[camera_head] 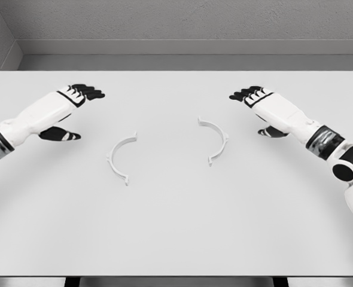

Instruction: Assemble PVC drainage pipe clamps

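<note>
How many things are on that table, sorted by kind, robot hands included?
Clamp halves: 2, left one and right one, lying apart on the table
Hands: 2, left hand and right hand, both open
Total: 4

Open table (176, 227) is being left between the fingertips of the left hand (75, 98) and the left clamp half (121, 158), and between the right hand (254, 97) and the right clamp half (215, 140). A clear gap is being kept between the halves; their height seems low.

Bright, even, seemingly overhead light leaves faint shadows on the white table (176, 239); rendering slightly soft.
</note>
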